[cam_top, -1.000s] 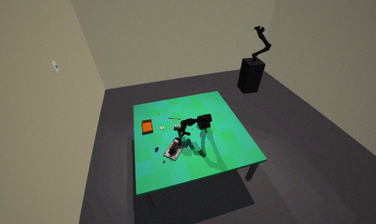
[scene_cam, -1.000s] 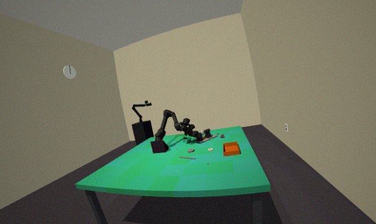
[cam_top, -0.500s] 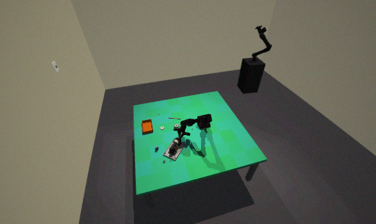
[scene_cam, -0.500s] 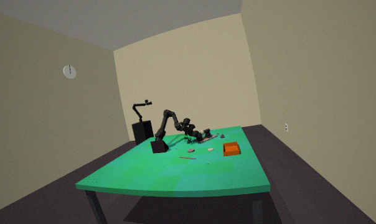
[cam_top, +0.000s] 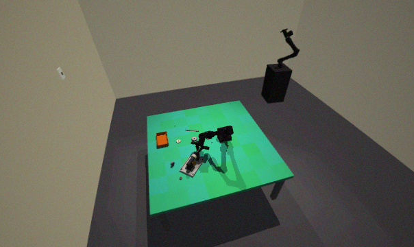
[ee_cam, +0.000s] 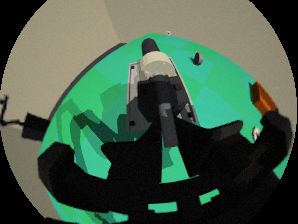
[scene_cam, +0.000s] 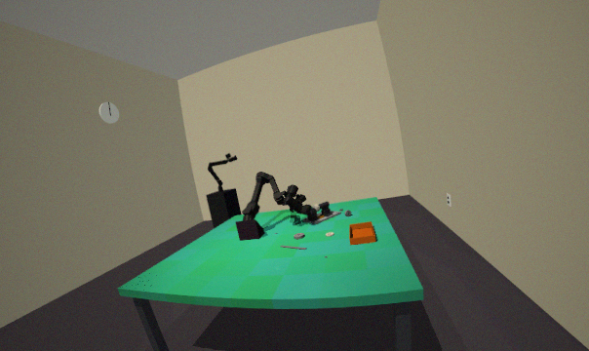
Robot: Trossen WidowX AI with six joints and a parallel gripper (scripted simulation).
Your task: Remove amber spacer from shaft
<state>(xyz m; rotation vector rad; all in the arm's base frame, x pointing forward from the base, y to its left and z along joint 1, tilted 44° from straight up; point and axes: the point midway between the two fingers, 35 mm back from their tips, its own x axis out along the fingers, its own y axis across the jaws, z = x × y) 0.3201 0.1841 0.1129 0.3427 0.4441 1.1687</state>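
My gripper [cam_top: 197, 155] [ee_cam: 164, 117] is shut on the dark grey shaft [ee_cam: 169, 119], which runs straight out of a dark block [ee_cam: 156, 95] into my fingers. Beyond that block, a cream round part [ee_cam: 154, 63] [cam_top: 194, 156] and a dark rounded part [ee_cam: 149, 46] stand in line over the light base plate [cam_top: 186, 170] [ee_cam: 133, 80]. The housing's outline is hard to separate from these dark parts. A small amber piece [cam_top: 194, 162] shows beside the dark parts in the top view; whether it is on the shaft or lies on the plate cannot be told. Other spacers cannot be made out.
The green table [cam_top: 262, 165] [scene_cam: 216, 273] holds an orange tray [cam_top: 162, 140] [scene_cam: 363, 234], a pale disc [cam_top: 178, 141] [scene_cam: 330, 234], a grey ring [cam_top: 194, 138] [scene_cam: 299, 236], a thin rod [cam_top: 192, 130] [scene_cam: 294, 248] and a small dark round part [cam_top: 172, 164] [ee_cam: 198, 59].
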